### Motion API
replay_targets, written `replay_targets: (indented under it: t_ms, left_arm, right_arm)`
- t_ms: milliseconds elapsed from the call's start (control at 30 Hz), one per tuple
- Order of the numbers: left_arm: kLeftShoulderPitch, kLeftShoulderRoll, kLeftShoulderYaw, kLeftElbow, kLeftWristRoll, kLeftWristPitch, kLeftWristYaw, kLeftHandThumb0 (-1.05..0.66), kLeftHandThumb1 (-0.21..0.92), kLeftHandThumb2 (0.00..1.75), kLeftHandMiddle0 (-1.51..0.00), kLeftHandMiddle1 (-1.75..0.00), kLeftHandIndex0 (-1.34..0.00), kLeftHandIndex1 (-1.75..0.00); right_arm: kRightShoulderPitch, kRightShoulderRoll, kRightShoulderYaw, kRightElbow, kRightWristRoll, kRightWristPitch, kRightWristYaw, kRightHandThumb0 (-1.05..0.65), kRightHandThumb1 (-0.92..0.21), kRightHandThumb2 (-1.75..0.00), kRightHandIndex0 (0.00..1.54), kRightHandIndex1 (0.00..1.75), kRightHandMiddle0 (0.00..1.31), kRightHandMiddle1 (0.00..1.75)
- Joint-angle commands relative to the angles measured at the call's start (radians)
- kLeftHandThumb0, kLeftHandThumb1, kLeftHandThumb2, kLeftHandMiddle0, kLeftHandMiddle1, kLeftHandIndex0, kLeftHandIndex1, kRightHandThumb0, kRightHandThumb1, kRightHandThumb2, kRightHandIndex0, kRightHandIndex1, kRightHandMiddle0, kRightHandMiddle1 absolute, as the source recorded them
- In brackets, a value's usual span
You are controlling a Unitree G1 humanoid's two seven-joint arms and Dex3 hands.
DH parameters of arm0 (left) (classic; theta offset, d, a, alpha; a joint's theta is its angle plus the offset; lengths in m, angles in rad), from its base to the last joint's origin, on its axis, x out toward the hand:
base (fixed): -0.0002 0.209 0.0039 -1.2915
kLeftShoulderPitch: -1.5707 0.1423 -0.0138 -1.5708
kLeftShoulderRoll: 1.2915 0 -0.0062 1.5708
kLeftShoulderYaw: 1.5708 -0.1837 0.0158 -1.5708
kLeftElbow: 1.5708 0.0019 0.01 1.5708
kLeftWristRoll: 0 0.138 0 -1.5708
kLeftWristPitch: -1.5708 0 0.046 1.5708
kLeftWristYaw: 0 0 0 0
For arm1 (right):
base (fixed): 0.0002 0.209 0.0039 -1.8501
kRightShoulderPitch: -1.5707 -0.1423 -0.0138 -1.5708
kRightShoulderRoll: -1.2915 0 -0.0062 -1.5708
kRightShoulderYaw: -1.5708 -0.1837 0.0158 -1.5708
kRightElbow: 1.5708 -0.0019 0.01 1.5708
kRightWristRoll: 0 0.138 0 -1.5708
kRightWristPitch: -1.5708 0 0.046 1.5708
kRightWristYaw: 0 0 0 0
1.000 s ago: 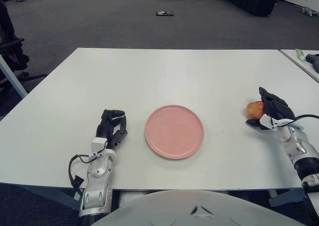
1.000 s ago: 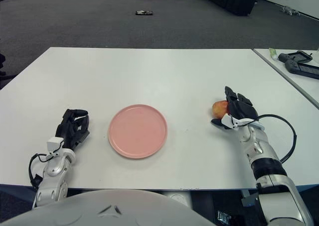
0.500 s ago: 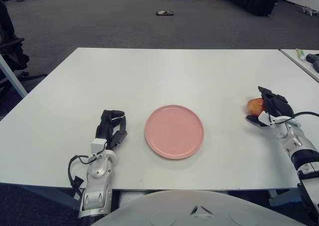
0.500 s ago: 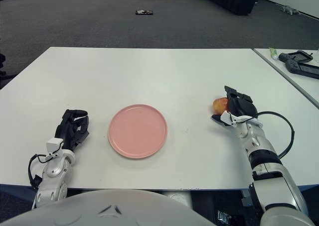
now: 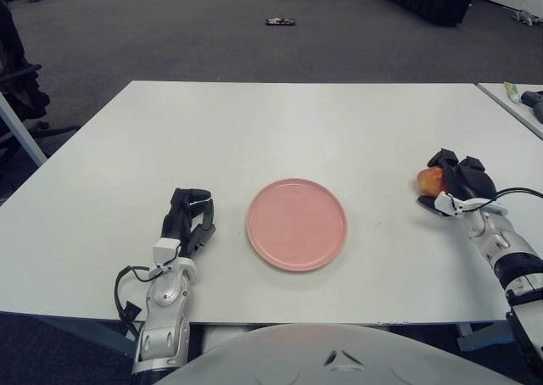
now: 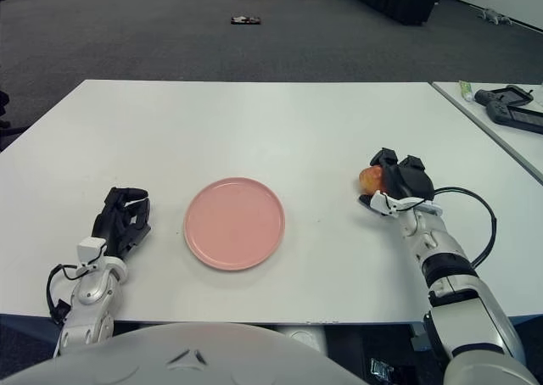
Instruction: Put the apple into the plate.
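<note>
the right hand [image 6: 397,184] sits at the right of the frame with its dark fingers [image 6: 386,159] curled over the small red-and-yellow apple [image 6: 370,179], closed on it from above and behind, which looks like a grip meant for carrying rather than pushing. i cannot tell whether the apple is clear of the white rectangular table [image 6: 254,122] or touching it. the round pink plate [image 6: 234,222] lies flat at the lower centre of the frame, well apart from the apple and to its left, with bare tabletop between them, so a straight sideways carry seems open. the left hand [image 5: 188,220] shows at the lower left, just beside the plate's left rim, fingers loosely curled and holding nothing, out of the way of that path. the table's near edge runs close below both hands, while the far half of it stays open.
</note>
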Motion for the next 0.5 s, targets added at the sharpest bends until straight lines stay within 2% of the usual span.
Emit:
replay_targets:
  t_ms: [0, 233, 467]
  left_arm:
    - [0.015, 0.006, 0.004, 0.018, 0.003, 0.026, -0.001, -0.34, 0.92, 0.53, -0.42, -1.28, -0.19, -1.75]
    - [0.011, 0.006, 0.007, 0.018, 0.0, 0.027, 0.0, -0.34, 0.92, 0.53, -0.42, -1.28, -0.19, -1.75]
    - [0.007, 0.011, 0.005, 0.01, 0.01, 0.061, 0.005, -0.34, 0.92, 0.53, -0.42, -1.27, -0.19, -1.75]
  right_arm:
    - [0.009, 0.017, -0.003, -0.007, 0.002, -0.004, -0.046, -0.49, -0.28, -1.35, 0.99, 1.74, 0.63, 1.75]
    - [0.057, 0.041, -0.044, -0.097, 0.054, 0.007, -0.05, -0.5, -0.24, -1.4, 1.23, 1.75, 0.66, 1.75]
    - [0.088, 0.063, -0.093, -0.152, 0.132, -0.012, 0.001, -0.5, -0.24, -1.41, 1.27, 1.75, 0.67, 1.75]
